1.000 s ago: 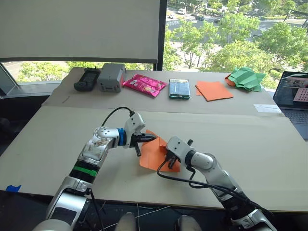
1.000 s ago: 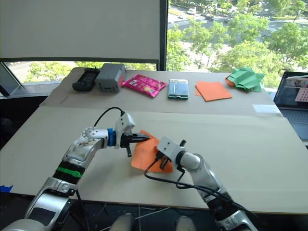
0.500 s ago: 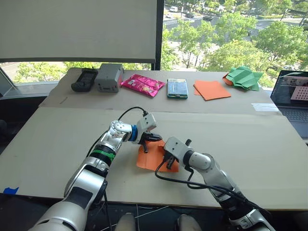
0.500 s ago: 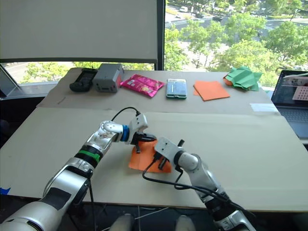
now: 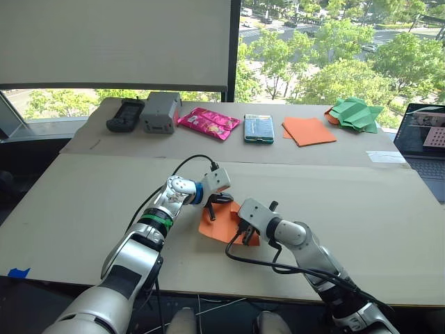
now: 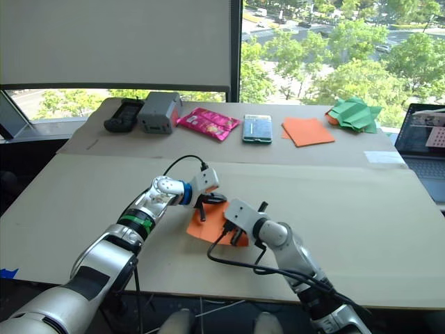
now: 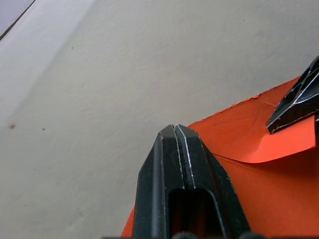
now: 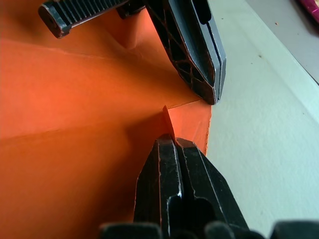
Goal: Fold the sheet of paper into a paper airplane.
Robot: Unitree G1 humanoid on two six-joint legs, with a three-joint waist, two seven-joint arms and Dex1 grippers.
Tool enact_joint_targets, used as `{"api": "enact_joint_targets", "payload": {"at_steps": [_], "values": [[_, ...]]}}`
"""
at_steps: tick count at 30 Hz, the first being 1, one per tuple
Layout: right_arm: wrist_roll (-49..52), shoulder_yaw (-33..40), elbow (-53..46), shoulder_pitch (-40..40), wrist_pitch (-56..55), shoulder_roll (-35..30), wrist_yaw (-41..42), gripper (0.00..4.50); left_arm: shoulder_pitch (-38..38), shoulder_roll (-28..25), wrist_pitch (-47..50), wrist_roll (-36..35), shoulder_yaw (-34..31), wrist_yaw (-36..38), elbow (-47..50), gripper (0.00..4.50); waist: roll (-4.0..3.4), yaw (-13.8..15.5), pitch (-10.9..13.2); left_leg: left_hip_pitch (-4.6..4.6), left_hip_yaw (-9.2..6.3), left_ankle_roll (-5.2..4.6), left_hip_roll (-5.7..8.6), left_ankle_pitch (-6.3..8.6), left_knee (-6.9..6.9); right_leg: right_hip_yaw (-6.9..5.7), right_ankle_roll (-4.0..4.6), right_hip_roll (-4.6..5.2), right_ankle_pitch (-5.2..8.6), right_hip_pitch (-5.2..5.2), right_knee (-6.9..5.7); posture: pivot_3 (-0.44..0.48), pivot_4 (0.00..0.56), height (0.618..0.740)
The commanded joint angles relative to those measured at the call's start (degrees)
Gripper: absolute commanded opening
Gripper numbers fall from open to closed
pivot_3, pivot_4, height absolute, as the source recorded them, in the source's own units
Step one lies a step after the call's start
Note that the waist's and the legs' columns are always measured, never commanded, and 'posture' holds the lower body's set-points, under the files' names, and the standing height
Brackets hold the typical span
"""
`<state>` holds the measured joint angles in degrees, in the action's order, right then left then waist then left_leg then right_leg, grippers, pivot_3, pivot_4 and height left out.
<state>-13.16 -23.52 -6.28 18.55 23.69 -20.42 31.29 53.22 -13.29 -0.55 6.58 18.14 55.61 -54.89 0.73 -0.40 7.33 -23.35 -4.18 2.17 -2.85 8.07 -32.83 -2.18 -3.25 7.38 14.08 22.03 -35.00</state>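
The creased orange sheet of paper (image 5: 221, 226) lies flat on the near part of the table, between my two grippers. My left gripper (image 5: 221, 200) is at its far left edge. In the left wrist view its fingers (image 7: 175, 130) look shut, with their tip at the paper's border. My right gripper (image 5: 243, 234) is over the sheet's far right part. In the right wrist view it is shut on a small raised flap (image 8: 167, 122) of the sheet. A black ribbed part of the left gripper juts over the paper.
Along the back of the table (image 5: 83, 202) stand a black device (image 5: 125, 115), a grey box (image 5: 160, 112), a pink packet (image 5: 208, 122), a teal box (image 5: 258, 128), a flat stack of orange sheets (image 5: 308, 130) and green paper shapes (image 5: 356, 113). A laptop (image 5: 424, 136) is at the far right.
My left arm has reached forward and right, bringing its gripper onto the sheet's far left edge. The sheet's raised upper corner now lies lower. The right gripper has hardly moved.
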Motion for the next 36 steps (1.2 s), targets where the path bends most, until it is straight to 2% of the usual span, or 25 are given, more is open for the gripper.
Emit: {"api": "enact_joint_targets", "payload": {"at_steps": [1,2,6,10,12,18,21,28,36], "values": [[0.1,-2.1,-1.0,0.1,-0.7,0.5,2.1,0.01,-1.8,0.2,0.2,2.7,1.8,-0.6,-1.5,0.00,-0.01,0.0,0.0,0.02,0.00,0.00,0.00,0.00,0.00,0.00,0.00,0.00,0.00,-0.01,0.00,0.000,0.150,0.702],[0.1,-2.0,-1.1,0.2,-0.7,0.5,2.2,0.01,-2.1,0.4,0.1,3.2,2.1,-0.8,-1.5,0.00,-0.01,0.0,0.0,0.02,0.00,0.00,0.00,0.00,0.00,0.00,0.00,0.00,0.00,-0.02,0.00,0.000,0.150,0.702],[0.7,-1.4,-1.5,0.2,-0.1,0.7,2.8,1.18,-2.9,0.8,-0.1,4.1,2.8,-1.2,-1.5,0.00,-0.01,0.1,-0.1,0.11,0.00,0.03,0.00,0.02,0.00,0.00,0.00,0.00,0.00,-0.11,0.00,0.000,0.150,0.702],[3.1,0.8,-4.0,0.2,2.0,1.6,3.8,2.70,-3.9,1.2,-0.4,5.1,3.5,-1.5,-1.2,0.00,-0.03,0.3,-0.1,0.13,0.00,0.24,0.00,0.15,-0.01,0.00,0.00,0.00,0.00,-0.15,0.01,0.000,0.150,0.702],[5.7,2.9,-5.2,0.4,3.7,2.8,4.2,3.28,-4.1,1.3,-0.4,5.5,3.6,-1.5,-1.1,0.00,-0.03,0.5,-0.1,0.12,0.00,0.24,0.00,0.15,-0.02,0.00,0.00,0.00,0.00,-0.16,0.00,0.000,0.150,0.702],[12.9,11.8,-3.1,4.3,11.5,7.7,1.3,3.28,-4.3,1.3,-0.5,5.8,3.5,-1.3,-1.0,0.00,-0.04,0.9,-0.1,0.11,0.00,0.19,0.00,0.12,-0.03,0.00,-0.01,0.00,0.00,-0.14,-0.01,0.000,0.150,0.702],[14.7,13.5,-1.7,5.0,14.2,9.0,0.1,2.51,-4.4,1.4,-0.5,5.9,3.5,-1.5,-0.8,0.00,-0.06,1.0,-0.1,0.12,0.00,0.18,0.01,0.11,-0.03,-0.01,-0.01,0.00,0.00,-0.15,-0.02,0.000,0.150,0.702],[13.9,13.0,3.2,6.3,14.7,8.8,-2.6,0.14,-4.5,1.4,-0.6,6.1,3.5,-1.6,-0.5,0.00,-0.08,1.0,-0.1,0.09,0.00,0.19,0.01,0.12,-0.03,-0.01,0.00,0.00,0.00,-0.13,-0.02,0.000,0.150,0.702],[12.4,10.2,8.2,7.9,13.9,8.8,-4.2,0.06,-4.7,1.3,-0.7,6.4,3.6,-1.7,0.1,0.00,-0.11,0.9,-0.1,0.10,0.00,0.14,0.01,0.09,-0.03,-0.01,0.00,0.00,0.00,-0.13,-0.03,0.000,0.150,0.702]]}}
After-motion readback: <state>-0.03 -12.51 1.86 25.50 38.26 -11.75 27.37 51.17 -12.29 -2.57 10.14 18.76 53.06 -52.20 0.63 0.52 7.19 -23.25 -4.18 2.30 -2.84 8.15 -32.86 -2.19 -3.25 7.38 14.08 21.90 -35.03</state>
